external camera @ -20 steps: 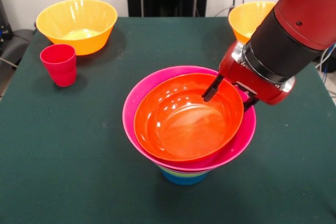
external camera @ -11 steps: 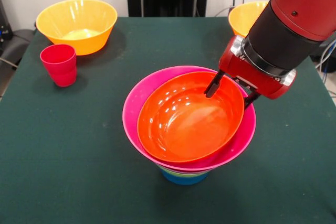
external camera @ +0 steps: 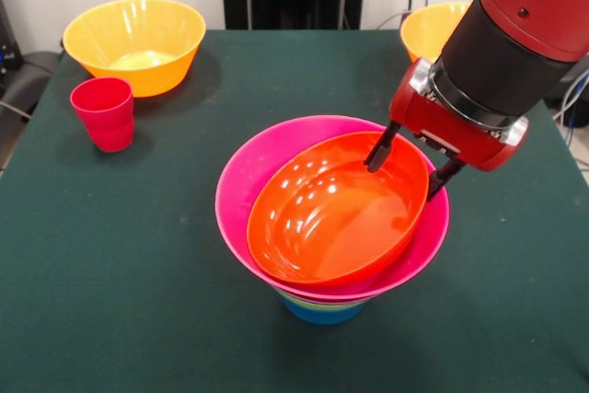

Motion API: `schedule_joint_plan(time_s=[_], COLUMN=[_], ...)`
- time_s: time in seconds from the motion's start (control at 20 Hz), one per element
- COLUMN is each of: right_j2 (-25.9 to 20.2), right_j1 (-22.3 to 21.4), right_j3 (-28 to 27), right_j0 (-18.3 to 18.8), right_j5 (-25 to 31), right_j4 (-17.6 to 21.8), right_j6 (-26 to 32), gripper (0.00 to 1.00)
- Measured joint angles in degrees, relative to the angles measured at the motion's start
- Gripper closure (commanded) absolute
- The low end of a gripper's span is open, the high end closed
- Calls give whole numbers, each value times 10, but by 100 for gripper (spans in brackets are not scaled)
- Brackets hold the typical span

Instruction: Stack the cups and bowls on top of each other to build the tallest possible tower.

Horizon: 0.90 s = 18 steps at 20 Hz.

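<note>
Tilting now: the glossy wide orange plastic bowl (external camera: 336, 218), rim between the open gripper (external camera: 405, 165) fingers, rests in the large pink bowl (external camera: 241, 192); likely being re-seated.

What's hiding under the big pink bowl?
Under the pink bowl peek thin rims of nested bowls, green among them, above a small blue base. Their insides are covered by the pink bowl and the orange bowl inside it.

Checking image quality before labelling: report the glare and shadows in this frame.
Front view: white glare streaks inside the orange bowl and on the pink bowl; soft shadow right of the red cup; the gripper looks sharp.
</note>
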<state>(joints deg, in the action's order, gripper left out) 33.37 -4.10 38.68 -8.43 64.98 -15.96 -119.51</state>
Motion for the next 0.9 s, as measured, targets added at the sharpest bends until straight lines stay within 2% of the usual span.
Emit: schedule_joint_plan(time_s=[0.3, 0.9], right_j2=[-14, -69], right_j1=[-9, -47], right_j3=[15, 75], right_j0=[2, 21], right_j5=[-15, -86], right_j4=[-7, -25], right_j6=[0, 0], gripper=[0, 0])
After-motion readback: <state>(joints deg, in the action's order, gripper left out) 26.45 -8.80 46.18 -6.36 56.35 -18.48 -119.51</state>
